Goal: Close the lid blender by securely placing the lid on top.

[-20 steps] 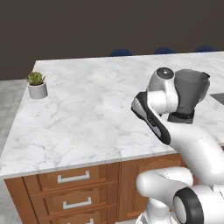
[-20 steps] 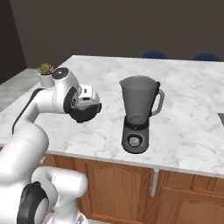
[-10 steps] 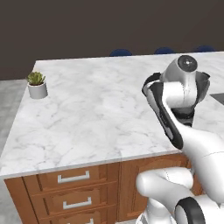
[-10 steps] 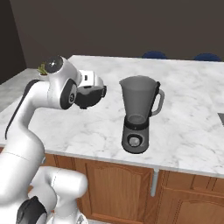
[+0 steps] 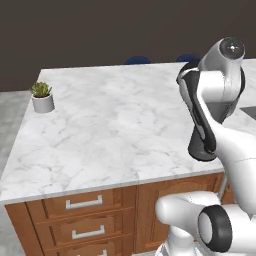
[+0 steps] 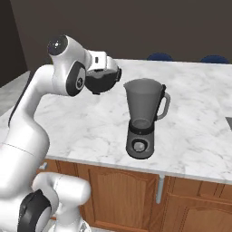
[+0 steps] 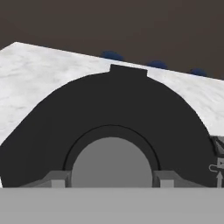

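Lid (image 7: 113, 113): flat matte black disc, squared tab on its rim, smooth grey domed centre cap; clenched in the hand (image 6: 103, 79), apparently tilted, up and left of the blender (image 6: 144, 118). Blender's translucent grey tapered jar, open-mouthed, stands upright on a dark cylindrical base on the white-veined marble bench (image 5: 110, 125).
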